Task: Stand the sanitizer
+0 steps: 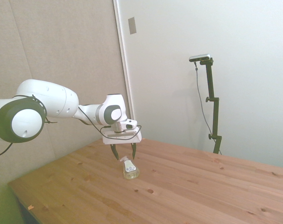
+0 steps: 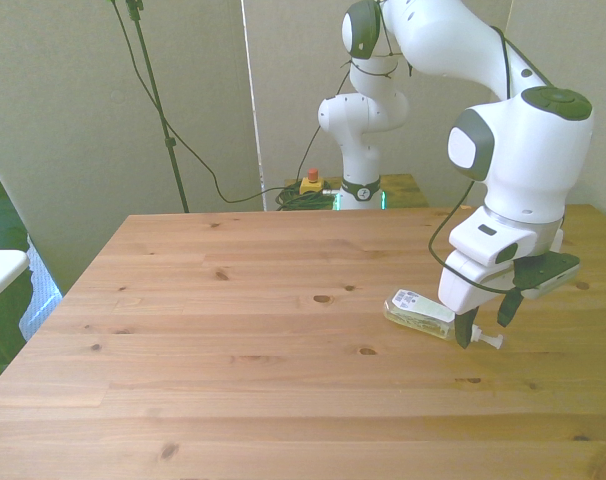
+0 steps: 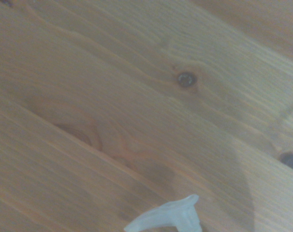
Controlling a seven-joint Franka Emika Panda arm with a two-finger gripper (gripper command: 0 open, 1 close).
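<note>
**One sanitizer lying flat, gripper spread over its cap end**

One bottle on the table: the sanitizer lies on its side, not upright. In the front view it sits toward the table's right edge, roughly mid-depth, body pointing to the front view's left, white cap toward the right. Clear plastic w/ pale yellowish liquid; white label faces up. In the side view the sanitizer shows its round base toward the camera, cap end away under the fingers.

Gripper hangs just above the cap end, fingers pointing down, spread apart w/ a clear gap btwn them, holding nothing. One dark fingertip comes down just beside the bottle's neck; the other is on the far side of the cap. Contact w/ the bottle: can't tell. Side view agrees: gripper w/ both fingers splayed, tips just above the bottle.

Wrist view is soft: mostly wood grain w/ knots, and a pale whitish cap piece at the frame's edge.

Arm is white, bent over that side of the table. Rest of the table is bare wood.
</note>
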